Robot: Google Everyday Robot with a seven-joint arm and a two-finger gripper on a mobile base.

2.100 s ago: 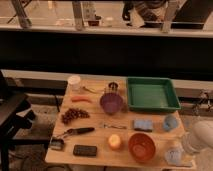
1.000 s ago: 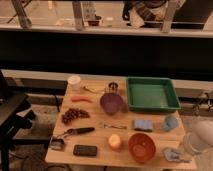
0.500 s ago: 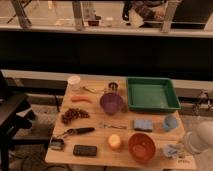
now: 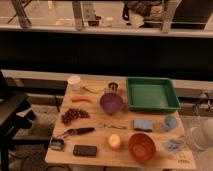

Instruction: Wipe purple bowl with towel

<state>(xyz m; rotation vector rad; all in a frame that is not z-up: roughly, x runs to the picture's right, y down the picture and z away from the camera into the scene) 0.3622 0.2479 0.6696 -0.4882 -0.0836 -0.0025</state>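
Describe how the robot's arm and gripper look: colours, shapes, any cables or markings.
The arm is a bulky, rounded, white shell at the picture's right edge. The gripper, at the near right corner of the table beside the towel, looks thin and greyish, far slimmer than the arm. No cables or markings can be made out.
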